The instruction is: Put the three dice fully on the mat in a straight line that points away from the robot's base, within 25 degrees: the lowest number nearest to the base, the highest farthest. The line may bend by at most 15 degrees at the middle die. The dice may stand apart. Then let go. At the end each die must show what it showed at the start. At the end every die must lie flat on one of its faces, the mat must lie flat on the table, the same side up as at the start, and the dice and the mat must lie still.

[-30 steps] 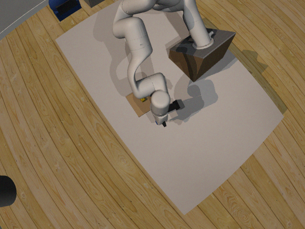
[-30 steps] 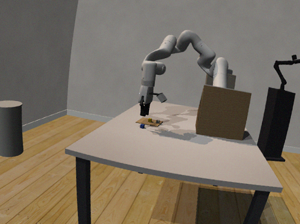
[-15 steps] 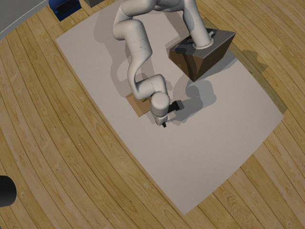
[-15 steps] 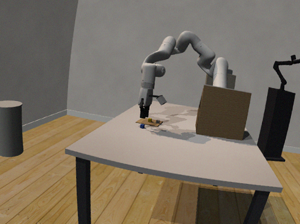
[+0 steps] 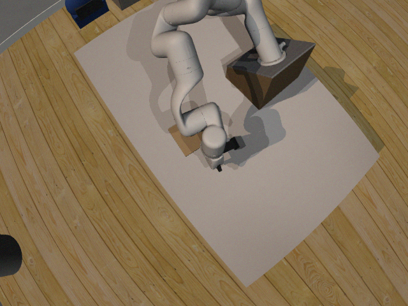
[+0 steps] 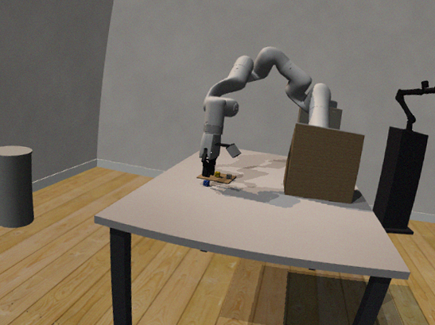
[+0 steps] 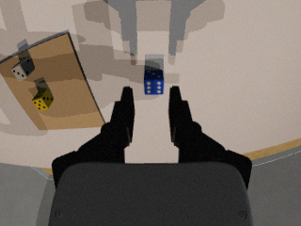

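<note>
The gripper point(image 6: 206, 174) point(image 7: 150, 88) points down and is open and empty. The blue die point(image 6: 206, 183) point(image 7: 153, 88) lies on the table beside the mat. In the wrist view it shows between and just past the fingertips, untouched; its bright upper face shows six. The tan mat point(image 5: 185, 143) point(image 6: 223, 180) point(image 7: 71, 114) lies flat. On it are the yellow die point(image 6: 217, 174) point(image 7: 42, 101), whose bright face seems to show five, and the white die point(image 6: 228, 176) point(image 7: 22, 71), whose dots I cannot read surely. The arm hides all three dice in the top view.
The arm's base stands on a brown block point(image 5: 280, 79) point(image 6: 324, 164) on the table point(image 5: 280, 210) point(image 6: 266, 229). In the wrist view the table's edge point(image 7: 277, 149) runs along the lower right. A grey cylinder point(image 6: 13, 187) stands on the floor, away from the table.
</note>
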Tool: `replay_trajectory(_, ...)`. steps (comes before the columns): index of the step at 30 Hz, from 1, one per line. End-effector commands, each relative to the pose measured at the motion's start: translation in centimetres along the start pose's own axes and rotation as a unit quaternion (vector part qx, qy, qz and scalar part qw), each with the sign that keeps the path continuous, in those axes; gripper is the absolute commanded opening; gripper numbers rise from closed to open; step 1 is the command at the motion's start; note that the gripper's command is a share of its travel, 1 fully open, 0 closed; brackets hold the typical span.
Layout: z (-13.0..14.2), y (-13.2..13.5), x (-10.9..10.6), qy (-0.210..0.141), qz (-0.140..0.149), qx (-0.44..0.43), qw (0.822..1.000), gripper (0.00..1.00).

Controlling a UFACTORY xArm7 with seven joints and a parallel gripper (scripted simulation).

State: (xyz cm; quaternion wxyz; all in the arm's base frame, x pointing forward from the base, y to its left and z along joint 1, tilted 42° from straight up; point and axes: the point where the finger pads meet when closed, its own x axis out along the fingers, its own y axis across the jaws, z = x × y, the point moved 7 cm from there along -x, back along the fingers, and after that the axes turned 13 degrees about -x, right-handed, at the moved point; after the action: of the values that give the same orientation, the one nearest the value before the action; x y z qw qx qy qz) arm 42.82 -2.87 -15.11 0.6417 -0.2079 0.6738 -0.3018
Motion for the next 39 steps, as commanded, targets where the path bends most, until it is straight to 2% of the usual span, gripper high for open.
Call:
replay_trajectory(1, 0.2, 0.1, 0.3, -0.002, 0.002, 0.0, 1.0, 0.36)
replay_trajectory(16, 0.2, 0.2, 1.4, -0.002, 0.002, 0.0, 1.0, 0.36)
replay_trajectory(39, 0.2, 0.2, 1.4, -0.002, 0.002, 0.0, 1.0, 0.36)
